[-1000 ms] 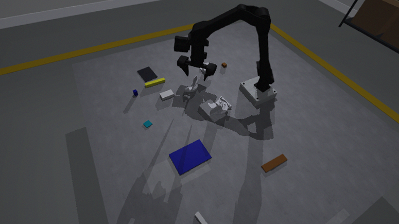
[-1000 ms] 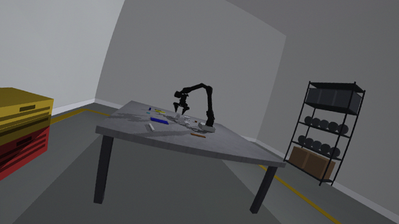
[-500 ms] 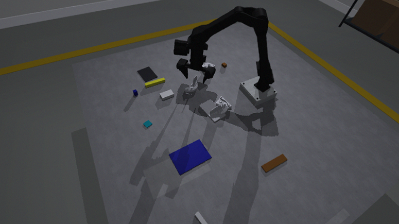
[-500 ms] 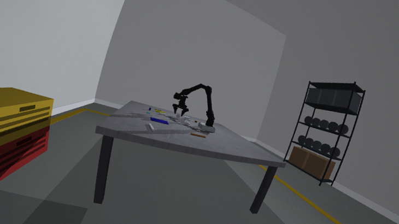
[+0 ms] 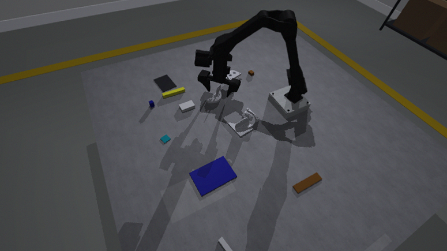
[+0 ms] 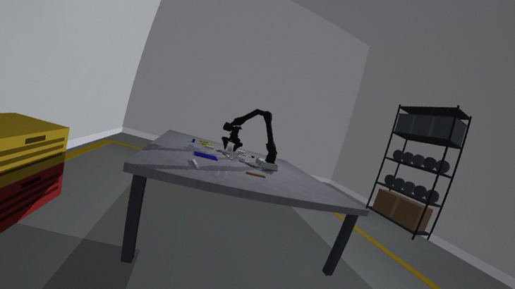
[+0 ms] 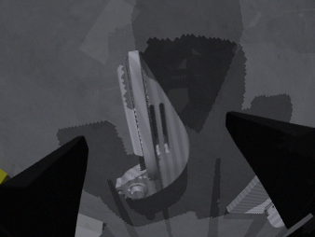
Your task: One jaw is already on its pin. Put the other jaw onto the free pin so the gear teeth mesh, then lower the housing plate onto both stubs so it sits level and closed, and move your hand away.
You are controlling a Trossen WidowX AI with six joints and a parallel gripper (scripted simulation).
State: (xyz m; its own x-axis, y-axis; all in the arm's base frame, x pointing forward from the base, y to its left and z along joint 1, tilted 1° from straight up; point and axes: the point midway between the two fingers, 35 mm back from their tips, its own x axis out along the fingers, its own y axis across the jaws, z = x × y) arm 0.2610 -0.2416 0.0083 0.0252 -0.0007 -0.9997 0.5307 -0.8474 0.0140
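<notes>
The loose white jaw (image 5: 214, 97) (image 7: 170, 140) stands on the table with its flat ribbed part raised and its toothed hub low. My gripper (image 5: 218, 92) (image 6: 229, 148) (image 7: 157, 131) is open and empty, pointing down, with its fingers above and on either side of this jaw; no contact shows. The white base (image 5: 242, 134) lies nearer the front, towards the arm's foot, with the other jaw (image 5: 250, 116) on it. A ribbed part shows low right in the wrist view. The free pin and gear teeth are too small to tell. The white housing plate (image 5: 233, 74), with holes, lies behind the gripper, partly hidden.
A white block (image 5: 187, 106) (image 7: 89, 227), yellow bar (image 5: 173, 92) (image 7: 3, 176), black plate (image 5: 164, 82) and blue cube (image 5: 151, 103) are left of the gripper. A cyan tile (image 5: 164, 138), blue plate (image 5: 213, 176) and orange bar (image 5: 307, 183) lie further forward. A small orange cube (image 5: 251, 72) is behind.
</notes>
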